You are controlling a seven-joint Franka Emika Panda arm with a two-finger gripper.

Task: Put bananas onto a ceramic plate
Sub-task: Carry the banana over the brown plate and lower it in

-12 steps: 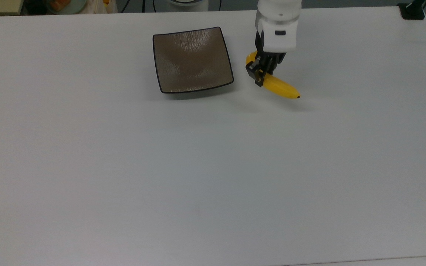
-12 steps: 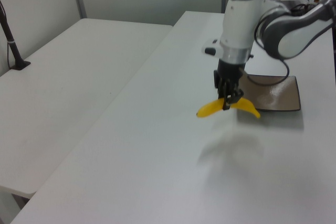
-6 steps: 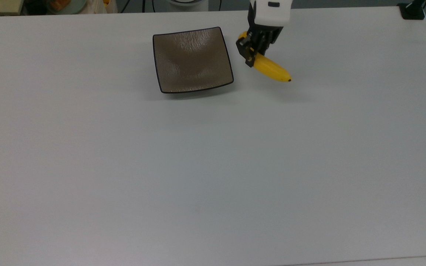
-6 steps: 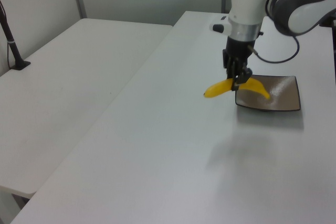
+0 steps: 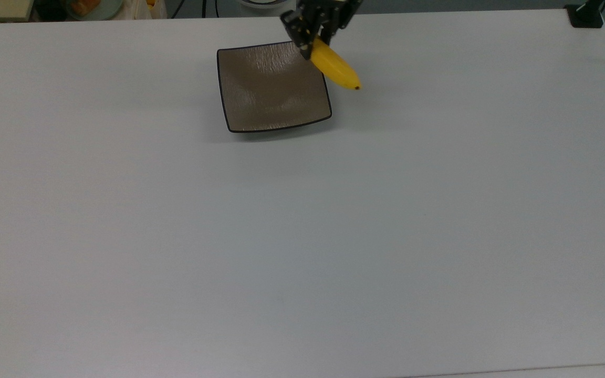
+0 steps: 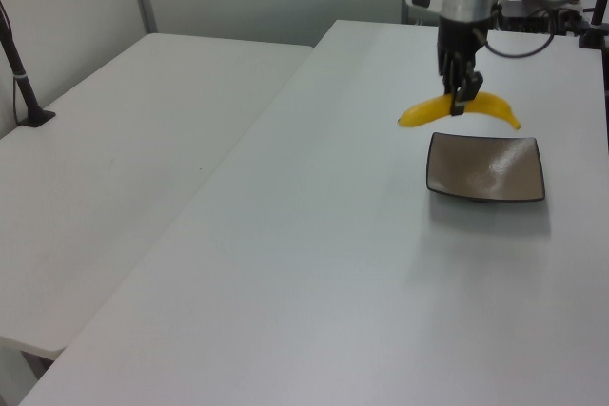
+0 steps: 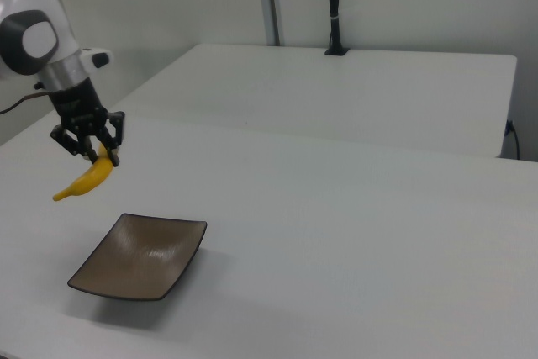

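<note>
The bright yellow banana [image 5: 335, 66] [image 6: 457, 109] [image 7: 87, 180] hangs in the air, held near its middle by my gripper [image 5: 310, 39] [image 6: 461, 94] [image 7: 91, 150], which is shut on it. The square brownish-grey plate [image 5: 273, 86] [image 6: 486, 167] [image 7: 141, 255] with a thin black rim lies bare on the white table. In the top view the banana overlaps the plate's upper right corner, its dark tip pointing down and to the top view's right. In the left and right views the banana hovers well above the plate's edge, not touching it.
The white table [image 5: 302, 236] stretches wide around the plate. A second white table [image 6: 143, 140] stands beside it. A black post [image 7: 333, 6] rises at the far side in the right view. Clutter [image 5: 87, 6] sits beyond the top view's upper left edge.
My gripper has lifted the banana higher and carried it toward the plate, to the top view's left and up. The plate has not moved.
</note>
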